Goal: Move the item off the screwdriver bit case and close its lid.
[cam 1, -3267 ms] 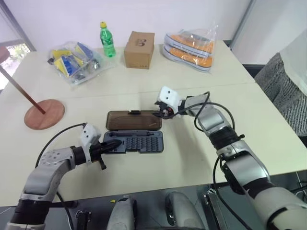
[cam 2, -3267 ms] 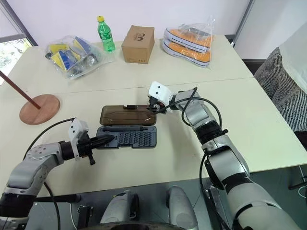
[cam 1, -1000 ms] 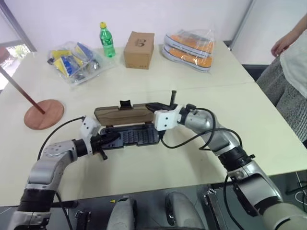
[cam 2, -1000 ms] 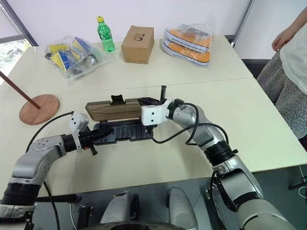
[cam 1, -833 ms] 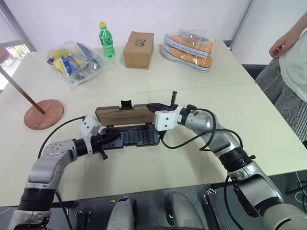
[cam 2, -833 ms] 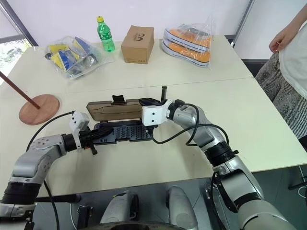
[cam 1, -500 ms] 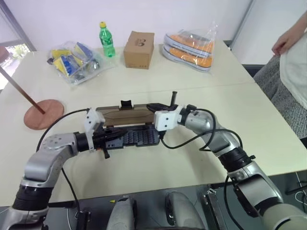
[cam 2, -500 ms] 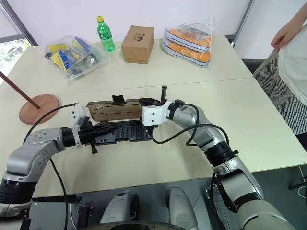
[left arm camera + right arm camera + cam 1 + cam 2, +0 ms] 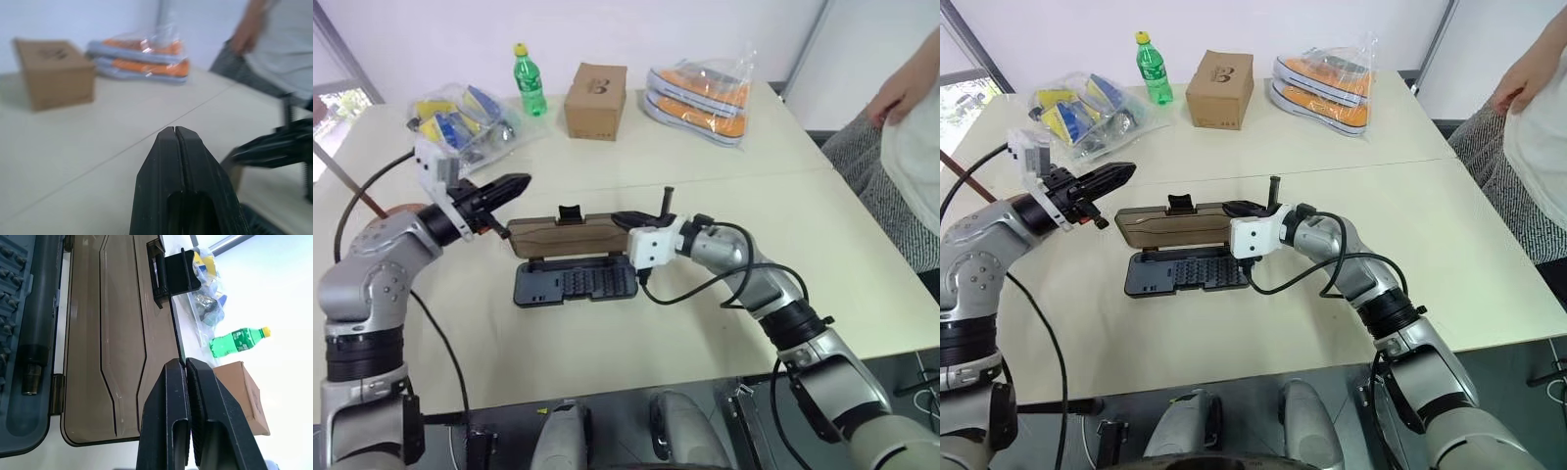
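Note:
The screwdriver bit case lies mid-table, its dark grey tray [image 9: 576,282] flat with rows of bits. The smoky-brown lid [image 9: 570,235] stands up on its hinge behind the tray. My right gripper [image 9: 625,217] is shut on the lid's right edge; the right wrist view shows that thin edge pinched between my fingertips [image 9: 171,369]. My left gripper [image 9: 521,181] is shut and empty, hanging in the air above the table, left of the lid. The item, a reddish-brown wooden stand, is at the far left. Its thin rod [image 9: 962,162] shows, and its base is mostly hidden behind my left arm.
Along the far side of the table are a green bottle [image 9: 530,80], a cardboard box [image 9: 595,101], a bag of orange-soled shoes [image 9: 700,101] and a bag of blue and yellow packets [image 9: 460,122]. A person [image 9: 911,127] stands off the table's right end.
My left gripper has lifted off the tray's left end and risen up and to the left, still shut. The right gripper has shut on the lid and risen, and the lid has gone from lying flat to standing upright.

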